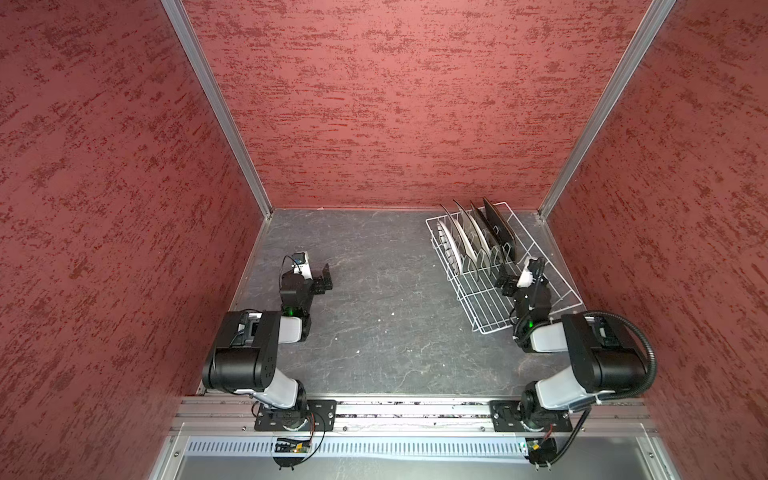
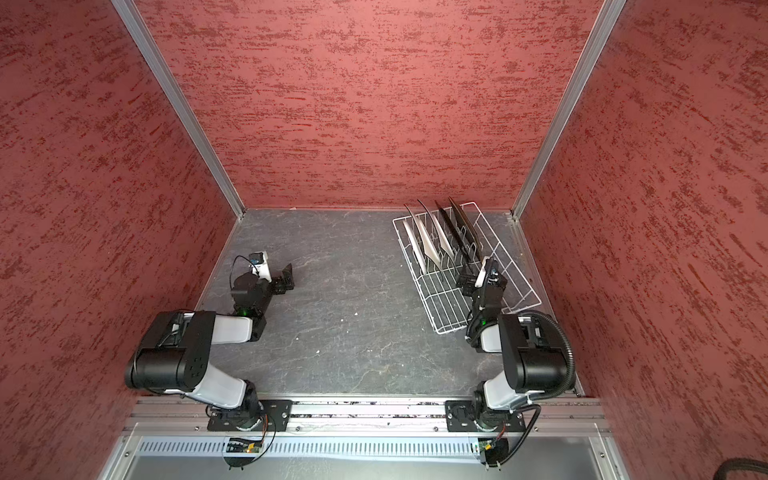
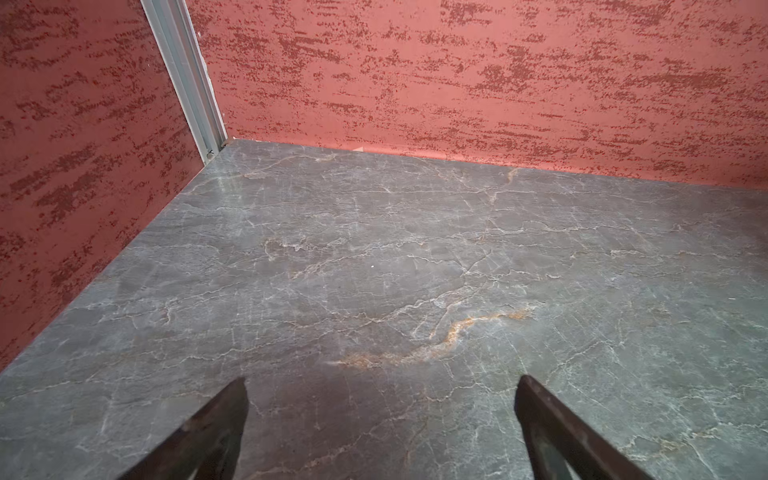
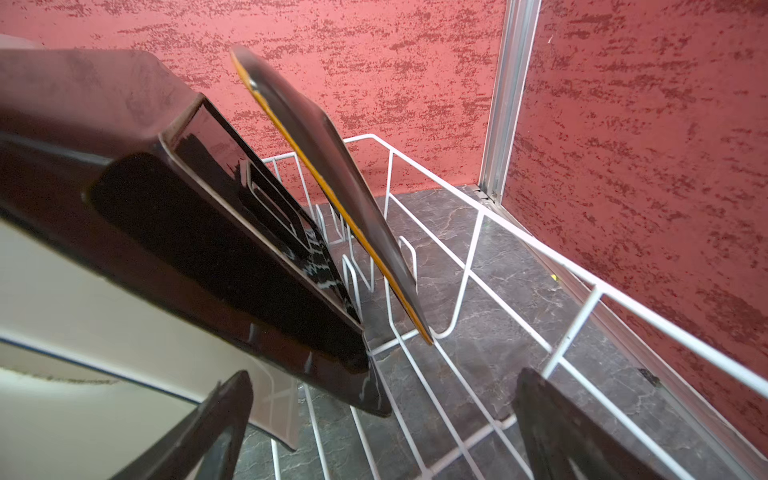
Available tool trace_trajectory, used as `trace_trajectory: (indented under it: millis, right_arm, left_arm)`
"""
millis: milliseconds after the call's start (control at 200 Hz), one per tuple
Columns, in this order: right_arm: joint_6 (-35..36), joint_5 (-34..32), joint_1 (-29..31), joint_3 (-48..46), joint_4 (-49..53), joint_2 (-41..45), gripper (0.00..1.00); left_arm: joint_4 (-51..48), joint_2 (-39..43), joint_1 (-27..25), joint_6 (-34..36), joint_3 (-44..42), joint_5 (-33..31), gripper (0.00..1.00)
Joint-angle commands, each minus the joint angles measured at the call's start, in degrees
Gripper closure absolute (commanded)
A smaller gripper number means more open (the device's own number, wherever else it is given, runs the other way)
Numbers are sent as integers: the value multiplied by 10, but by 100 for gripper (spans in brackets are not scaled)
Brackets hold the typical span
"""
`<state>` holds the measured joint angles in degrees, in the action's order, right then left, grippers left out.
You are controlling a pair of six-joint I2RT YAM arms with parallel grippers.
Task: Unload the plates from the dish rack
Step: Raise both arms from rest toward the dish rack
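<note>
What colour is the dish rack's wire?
White. The dish rack shows best in the right wrist view.

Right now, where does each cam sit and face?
Top views: overhead pair above the base rail, looking down and forward at table, left arm, right arm, dish rack far right.
Left wrist: low over the table, faces the far left corner; open left end effector shows.
Right wrist: over the rack, facing plates and far right corner; open right end effector shows.
Shared: right wrist and top views show rack and plates.
</note>
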<state>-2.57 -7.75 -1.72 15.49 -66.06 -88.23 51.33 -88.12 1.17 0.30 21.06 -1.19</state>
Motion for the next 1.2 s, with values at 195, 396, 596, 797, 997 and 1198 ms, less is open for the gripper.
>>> trace_trajectory:
  millis: [195,396,596,797,997,1198]
  right_arm:
    - [6,1,-3,6,-1,-3,1]
    - [5,1,-3,6,-1,-2,1]
    - [6,1,-3,6,-1,-2,1]
    - [6,1,-3,6,-2,-2,1]
    - [6,1,-3,6,-1,-2,1]
    - [5,1,-3,6,-1,-3,1]
  left_arm:
    - [5,3,-3,1,4,0,1]
    - [6,3,-3,1,4,-1,0]
    - [5,3,-3,1,4,-1,0]
    - [5,2,-2,0,5,2,0]
    - [1,3,5,-4,6,14,0]
    - [6,3,15,-9,2,30,1]
